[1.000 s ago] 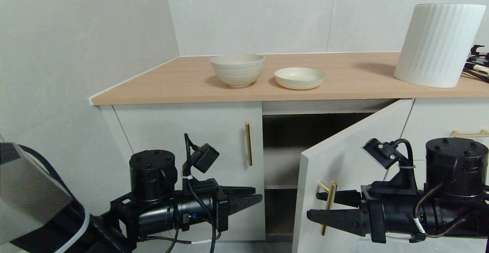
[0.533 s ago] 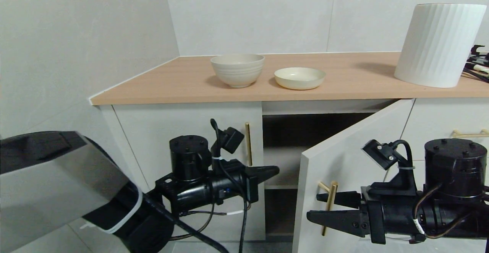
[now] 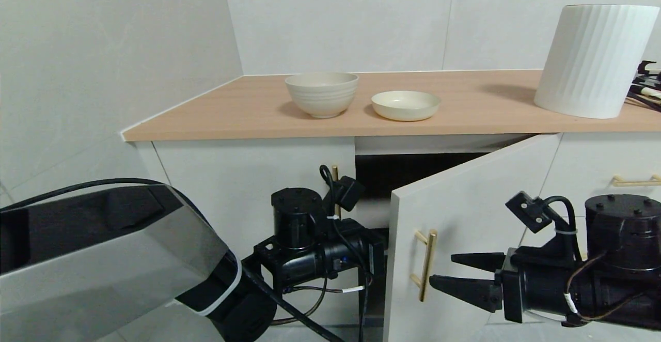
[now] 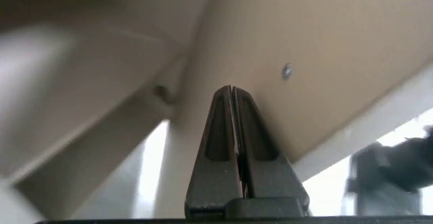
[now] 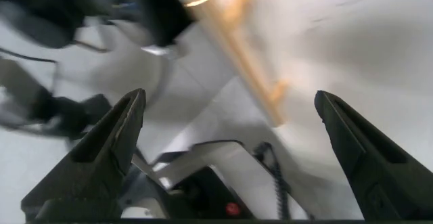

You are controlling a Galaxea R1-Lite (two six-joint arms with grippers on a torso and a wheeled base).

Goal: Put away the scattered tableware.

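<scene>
Now the bowl (image 3: 321,93) and dish (image 3: 406,105) sit on the countertop (image 3: 232,114), above both arms. Our left gripper (image 4: 231,97), pressed together behind the cabinet door (image 3: 465,192), looks nearer the bowl; our right gripper (image 3: 443,268) is spread beside the handle (image 3: 426,264).

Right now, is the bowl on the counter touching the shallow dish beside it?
Apart. The head view shows a strip of bare countertop between the bowl and the shallow dish.
</scene>
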